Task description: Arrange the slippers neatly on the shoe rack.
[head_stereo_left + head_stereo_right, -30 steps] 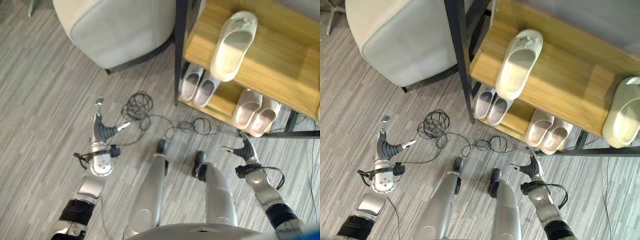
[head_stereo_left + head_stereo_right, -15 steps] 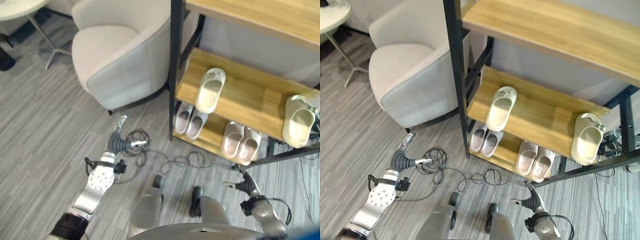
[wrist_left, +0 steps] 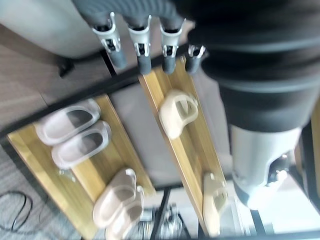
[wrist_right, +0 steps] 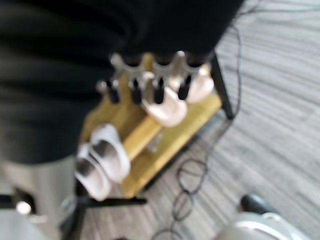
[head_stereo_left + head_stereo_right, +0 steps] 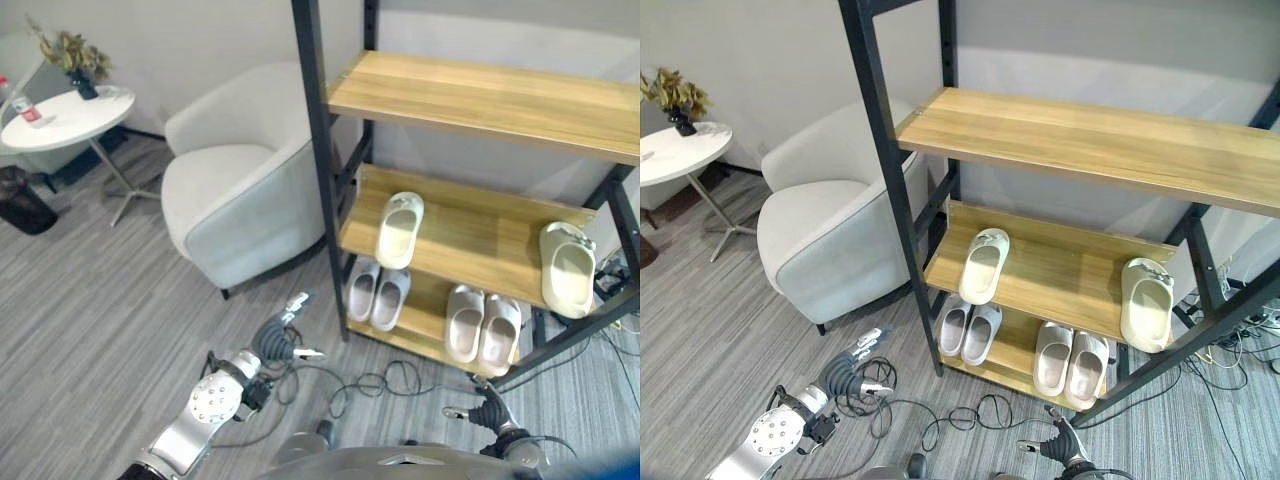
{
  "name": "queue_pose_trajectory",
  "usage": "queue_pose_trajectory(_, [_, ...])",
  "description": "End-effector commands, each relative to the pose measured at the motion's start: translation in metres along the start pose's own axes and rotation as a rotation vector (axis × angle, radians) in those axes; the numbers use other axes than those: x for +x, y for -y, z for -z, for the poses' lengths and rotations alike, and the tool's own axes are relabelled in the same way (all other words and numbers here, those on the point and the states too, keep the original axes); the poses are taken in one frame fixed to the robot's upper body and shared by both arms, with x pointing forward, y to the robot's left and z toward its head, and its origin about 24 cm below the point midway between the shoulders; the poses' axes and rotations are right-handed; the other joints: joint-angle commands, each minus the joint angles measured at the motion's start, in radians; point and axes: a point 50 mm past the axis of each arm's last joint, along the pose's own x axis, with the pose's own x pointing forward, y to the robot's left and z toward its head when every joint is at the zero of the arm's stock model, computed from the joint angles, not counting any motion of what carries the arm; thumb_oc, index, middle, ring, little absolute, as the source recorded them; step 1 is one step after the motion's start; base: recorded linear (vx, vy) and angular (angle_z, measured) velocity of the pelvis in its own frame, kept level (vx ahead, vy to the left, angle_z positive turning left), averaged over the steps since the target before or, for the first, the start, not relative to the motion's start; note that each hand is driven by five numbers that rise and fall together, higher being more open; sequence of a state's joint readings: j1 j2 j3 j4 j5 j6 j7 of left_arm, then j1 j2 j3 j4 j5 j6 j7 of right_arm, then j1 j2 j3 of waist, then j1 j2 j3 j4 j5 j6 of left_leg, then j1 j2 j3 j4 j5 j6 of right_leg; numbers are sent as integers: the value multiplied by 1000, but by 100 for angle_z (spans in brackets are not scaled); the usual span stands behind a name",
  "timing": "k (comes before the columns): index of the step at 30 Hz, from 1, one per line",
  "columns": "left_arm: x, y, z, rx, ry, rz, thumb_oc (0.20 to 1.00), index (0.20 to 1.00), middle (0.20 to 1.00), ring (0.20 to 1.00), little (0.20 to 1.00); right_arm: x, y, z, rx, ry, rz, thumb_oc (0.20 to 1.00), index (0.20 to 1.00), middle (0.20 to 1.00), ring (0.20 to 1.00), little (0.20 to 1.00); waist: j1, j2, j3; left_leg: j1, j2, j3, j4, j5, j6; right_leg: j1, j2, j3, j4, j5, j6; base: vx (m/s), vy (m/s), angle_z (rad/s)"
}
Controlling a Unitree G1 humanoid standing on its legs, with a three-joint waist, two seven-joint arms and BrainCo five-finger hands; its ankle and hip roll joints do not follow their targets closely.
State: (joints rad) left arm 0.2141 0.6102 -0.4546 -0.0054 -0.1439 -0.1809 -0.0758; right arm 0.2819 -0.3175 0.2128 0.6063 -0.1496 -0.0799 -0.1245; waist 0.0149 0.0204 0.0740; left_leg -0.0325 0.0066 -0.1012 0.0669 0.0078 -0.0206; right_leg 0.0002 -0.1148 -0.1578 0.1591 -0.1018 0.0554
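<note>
The shoe rack (image 5: 470,100) has a black frame and wooden shelves. On its middle shelf lie two cream slippers far apart: one at the left end (image 5: 399,229), one at the right end (image 5: 566,268). The bottom shelf holds a pale pair (image 5: 378,294) on the left and a beige pair (image 5: 482,327) on the right. My left hand (image 5: 275,341) is rising in front of the rack's left post, fingers (image 3: 142,42) straight and holding nothing. My right hand (image 5: 487,413) is low by the rack's right front leg, open and holding nothing.
A light grey armchair (image 5: 240,190) stands just left of the rack. A round white side table (image 5: 65,115) with a plant and a dark bin (image 5: 20,200) are at the far left. Cables (image 5: 620,290) lie on the floor at the rack's right end.
The camera has tilted up, so the whole rack, the armchair and the side table now show. Both hands have risen and stay open, holding nothing.
</note>
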Motion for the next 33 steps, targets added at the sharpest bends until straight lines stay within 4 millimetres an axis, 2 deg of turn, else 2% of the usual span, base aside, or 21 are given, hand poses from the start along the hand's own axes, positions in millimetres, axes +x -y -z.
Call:
queue_pose_trajectory(1, [10, 6, -30, 61, 141, 82, 1000, 1000, 1000, 1000, 1000, 0, 10, -15, 13, 76, 13, 1000, 1000, 1000, 1000, 1000, -23, 8, 3, -13, 14, 23, 50, -73, -35, -2, 10, 58, -18, -34, 42, -30, -43, -17])
queue_pose_trajectory(2, [21, 11, -37, 115, 174, 104, 1000, 1000, 1000, 1000, 1000, 0, 8, -19, 26, 88, 6, 1000, 1000, 1000, 1000, 1000, -35, 8, -2, -3, 15, 28, 45, -70, -38, 4, 14, 64, -24, -33, 40, -24, -31, -14])
queue_pose_trajectory(3, [22, 11, -37, 115, 176, 105, 1000, 1000, 1000, 1000, 1000, 0, 9, -19, 27, 88, 8, 1000, 1000, 1000, 1000, 1000, -34, 9, -1, -2, 16, 28, 43, -70, -38, 5, 14, 64, -25, -33, 40, -62, -82, -8])
queue_pose_trajectory(5, [47, 19, -51, 222, 235, 122, 1000, 1000, 1000, 1000, 1000, -1, 8, -32, 51, 142, -1, 1000, 1000, 1000, 1000, 1000, -58, 10, -7, 11, 26, 34, 39, -60, -47, 23, 24, 75, -34, -36, 33, -69, -123, -6])
queue_pose_trajectory(10, [66, 18, -62, 269, 273, 98, 1000, 1000, 1000, 1000, 1000, -2, 11, -47, 65, 206, -3, 1000, 1000, 1000, 1000, 1000, -78, 7, 0, 8, 50, 39, 86, -53, -67, 38, 50, 99, -31, -50, 13, -56, -123, -16])
queue_pose_trajectory(12, [66, 18, -62, 270, 275, 98, 1000, 1000, 1000, 1000, 1000, -1, 12, -48, 65, 207, -1, 1000, 1000, 1000, 1000, 1000, -77, 8, 3, 7, 51, 39, 91, -56, -68, 40, 52, 99, -31, -49, 12, -91, -134, -13])
queue_pose_trajectory(13, [78, 18, -69, 281, 292, 75, 1000, 1000, 1000, 1000, 1000, -2, 10, -60, 67, 259, -22, 1000, 1000, 1000, 1000, 1000, -84, -4, 28, -61, 93, 44, 245, 9, -85, 67, 75, 128, -48, -54, -13, -210, -269, -5])
queue_pose_trajectory(15, [86, 22, -81, 270, 340, 53, 1000, 1000, 1000, 1000, 1000, 1, 5, -51, 28, 224, -29, 1000, 1000, 1000, 1000, 1000, -80, -9, 63, -153, 119, 22, 404, 133, -90, 77, 94, 149, -53, -44, -34, -208, -270, -16])
queue_pose_trajectory(17, [91, 25, -87, 268, 364, 44, 1000, 1000, 1000, 1000, 1000, 6, 0, -45, 7, 187, -36, 1000, 1000, 1000, 1000, 1000, -79, -10, 68, -187, 122, 15, 474, 134, -73, 81, 103, 161, -51, -53, -44, -55, -124, -25])
queue_pose_trajectory(18, [96, 28, -93, 305, 393, 29, 1000, 1000, 1000, 1000, 1000, 13, 0, -43, -23, 150, -29, 1000, 1000, 1000, 1000, 1000, -74, -13, 74, -219, 84, 6, 501, 111, -46, 77, 108, 190, -40, -51, -51, -28, -58, -21])
queue_pose_trajectory(19, [97, 28, -94, 307, 394, 27, 1000, 1000, 1000, 1000, 1000, 13, 0, -43, -22, 152, -28, 1000, 1000, 1000, 1000, 1000, -72, -13, 75, -222, 85, 9, 507, 107, -44, 74, 108, 192, -38, -53, -49, 39, -116, -50])
queue_pose_trajectory(20, [98, 26, -97, 325, 410, 2, 1000, 1000, 1000, 1000, 1000, 18, -1, -43, -35, 135, -21, 1000, 1000, 1000, 1000, 1000, -55, -6, 78, -261, 36, 12, 452, 61, -34, 78, 127, 219, -42, -48, -45, 77, -37, -46])
queue_pose_trajectory(21, [98, 27, -97, 326, 411, 1, 1000, 1000, 1000, 1000, 1000, 18, -1, -44, -35, 135, -20, 1000, 1000, 1000, 1000, 1000, -51, -7, 78, -257, 36, 18, 449, 57, -32, 79, 124, 224, -42, -50, -44, 167, -38, -71])
queue_pose_trajectory(22, [98, 26, -97, 316, 410, -18, 1000, 1000, 1000, 1000, 1000, 20, -3, -44, -48, 127, -22, 1000, 1000, 1000, 1000, 1000, -37, 9, 88, -277, 9, 27, 339, 67, -36, 92, 152, 249, -43, -53, -40, 77, 10, -63])
queue_pose_trajectory(23, [98, 25, -97, 316, 411, -19, 1000, 1000, 1000, 1000, 1000, 20, -3, -44, -49, 129, -21, 1000, 1000, 1000, 1000, 1000, -33, 8, 90, -273, 11, 33, 322, 85, -36, 87, 152, 254, -42, -45, -40, 148, -13, -67])
queue_pose_trajectory(24, [98, 21, -102, 319, 429, -49, 1000, 1000, 1000, 1000, 1000, 21, -2, -45, -56, 133, -7, 1000, 1000, 1000, 1000, 1000, -11, 34, 116, -324, -8, 16, 202, 170, -63, 105, 196, 286, -33, -55, -48, 109, -37, -36])
queue_pose_trajectory(25, [98, 19, -104, 322, 437, -62, 1000, 1000, 1000, 1000, 1000, 21, -1, -45, -61, 135, -5, 1000, 1000, 1000, 1000, 1000, -8, 34, 124, -321, -26, 3, 179, 172, -71, 114, 203, 302, -26, -67, -51, 108, -33, -37])
queue_pose_trajectory(26, [98, 19, -104, 323, 438, -63, 1000, 1000, 1000, 1000, 1000, 21, -1, -46, -62, 136, -4, 1000, 1000, 1000, 1000, 1000, -6, 37, 128, -321, -22, 3, 174, 184, -71, 112, 207, 304, -24, -61, -50, 69, 4, -40])
queue_pose_trajectory(27, [97, 15, -103, 334, 437, -83, 1000, 1000, 1000, 1000, 1000, 20, -3, -47, -77, 146, -20, 1000, 1000, 1000, 1000, 1000, -9, 49, 124, -284, -21, -25, 105, 171, -57, 112, 227, 331, -11, -68, -47, 97, 52, -65])
queue_pose_trajectory(30, [100, 16, -103, 348, 439, -88, 1000, 1000, 1000, 1000, 1000, 17, -9, -38, -74, 119, -38, 1000, 1000, 1000, 1000, 1000, -36, 58, 108, -236, -22, -48, 99, 155, -46, 112, 222, 352, -6, -80, -42, 139, 66, -59])
queue_pose_trajectory(33, [99, 14, -104, 368, 444, -107, 1000, 1000, 1000, 1000, 1000, 17, -15, -34, -78, 100, -57, 1000, 1000, 1000, 1000, 1000, -39, 60, 96, -207, -23, -37, 106, 134, -42, 124, 205, 374, -14, -87, -36, 111, 79, -36])
